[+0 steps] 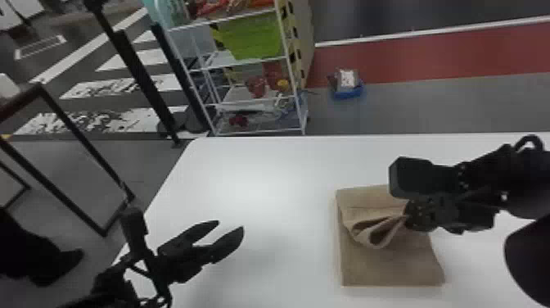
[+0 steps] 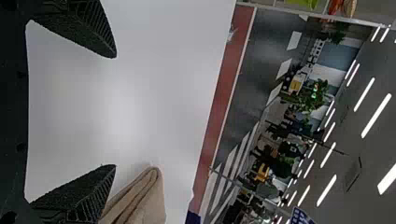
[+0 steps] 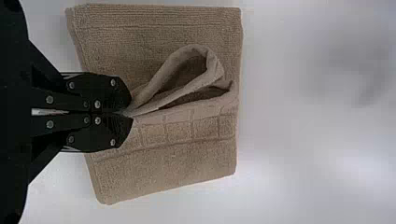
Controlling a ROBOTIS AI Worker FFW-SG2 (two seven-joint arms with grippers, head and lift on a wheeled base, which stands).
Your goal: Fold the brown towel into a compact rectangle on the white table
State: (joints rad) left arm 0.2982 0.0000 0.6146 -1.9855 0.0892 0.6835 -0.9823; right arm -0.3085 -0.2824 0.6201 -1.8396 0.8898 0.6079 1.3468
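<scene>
The right fingers (image 3: 114,95) pinch the brown towel (image 3: 177,163) by its raised fold (image 3: 215,70), which lies to their left; the left fingers (image 1: 229,243) are spread, well apart from it.

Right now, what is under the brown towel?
The white table shows around the towel, which rests on it. The patch directly beneath is covered, so I can't tell whether anything else lies there.

the black right claw (image 1: 406,217) has round, silvery screws (image 3: 97,104).
</scene>
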